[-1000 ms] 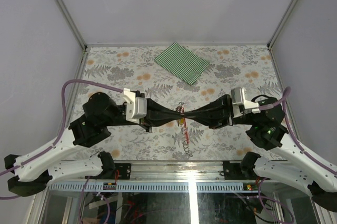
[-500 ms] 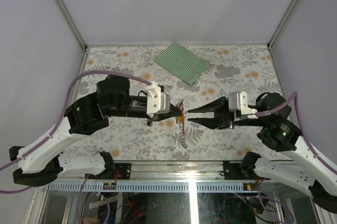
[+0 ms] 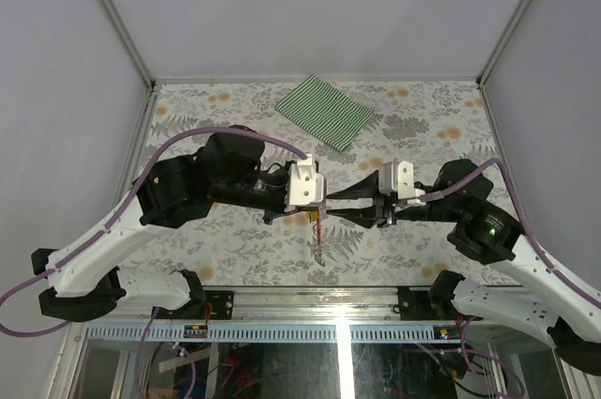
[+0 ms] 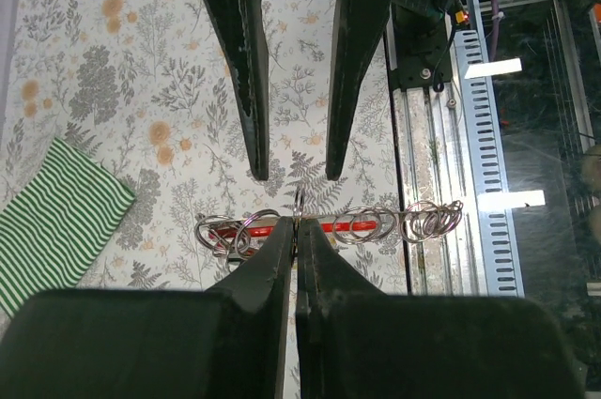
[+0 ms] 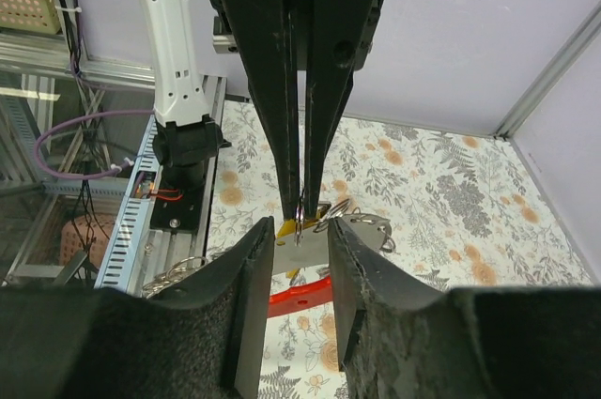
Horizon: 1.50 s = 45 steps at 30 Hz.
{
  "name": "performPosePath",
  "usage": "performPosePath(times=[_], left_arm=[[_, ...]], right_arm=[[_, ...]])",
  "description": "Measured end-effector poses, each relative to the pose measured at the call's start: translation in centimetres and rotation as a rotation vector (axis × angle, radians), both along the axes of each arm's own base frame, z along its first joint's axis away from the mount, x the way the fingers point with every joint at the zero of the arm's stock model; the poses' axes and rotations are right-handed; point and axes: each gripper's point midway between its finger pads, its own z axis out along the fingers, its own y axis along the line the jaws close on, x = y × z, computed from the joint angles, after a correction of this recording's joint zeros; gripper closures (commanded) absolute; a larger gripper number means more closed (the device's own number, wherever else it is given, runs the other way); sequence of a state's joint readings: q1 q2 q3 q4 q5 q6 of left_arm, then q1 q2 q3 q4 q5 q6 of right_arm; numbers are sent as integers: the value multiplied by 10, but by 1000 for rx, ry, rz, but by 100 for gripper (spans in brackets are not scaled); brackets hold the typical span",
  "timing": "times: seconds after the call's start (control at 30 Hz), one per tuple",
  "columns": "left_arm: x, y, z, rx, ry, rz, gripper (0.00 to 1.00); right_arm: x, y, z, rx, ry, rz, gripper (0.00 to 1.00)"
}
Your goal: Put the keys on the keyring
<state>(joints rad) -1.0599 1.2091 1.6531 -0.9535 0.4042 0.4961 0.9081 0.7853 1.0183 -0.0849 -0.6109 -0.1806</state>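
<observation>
The keyring (image 4: pixel 255 229) is a thin red strap strung with silver wire rings, with a short chain at one end. It hangs crosswise just beneath the closed fingertips of the left gripper (image 4: pixel 298 226), one ring pinched between them. A yellow-headed key (image 5: pixel 285 230) lies against the strap there.

The table (image 3: pixel 423 117) has a white cover printed with grey leaves and orange blossoms. Toward twelve o'clock lies a green-and-white striped cloth (image 3: pixel 324 111). At six o'clock from it, the keyring (image 4: pixel 352 226) shows a red strap with silver rings, beside a yellow-headed key (image 3: pixel 316 219).
</observation>
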Motion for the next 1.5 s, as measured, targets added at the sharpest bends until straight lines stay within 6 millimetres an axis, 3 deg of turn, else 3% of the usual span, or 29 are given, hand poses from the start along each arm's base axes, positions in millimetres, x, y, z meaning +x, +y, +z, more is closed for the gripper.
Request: performPosePath(times=[0.43, 1.0, 1.27, 1.5], left_arm=[[0, 3, 2, 7, -18, -5, 100], [2, 2, -3, 31, -22, 0, 100], [1, 3, 3, -2, -34, 3, 79], [-11, 16, 22, -150, -57, 10, 73]], right_arm=[[8, 11, -15, -44, 25, 9, 65], [6, 15, -20, -59, 22, 35, 100], [4, 14, -18, -69, 30, 43, 100], [-4, 12, -20, -84, 49, 75, 100]])
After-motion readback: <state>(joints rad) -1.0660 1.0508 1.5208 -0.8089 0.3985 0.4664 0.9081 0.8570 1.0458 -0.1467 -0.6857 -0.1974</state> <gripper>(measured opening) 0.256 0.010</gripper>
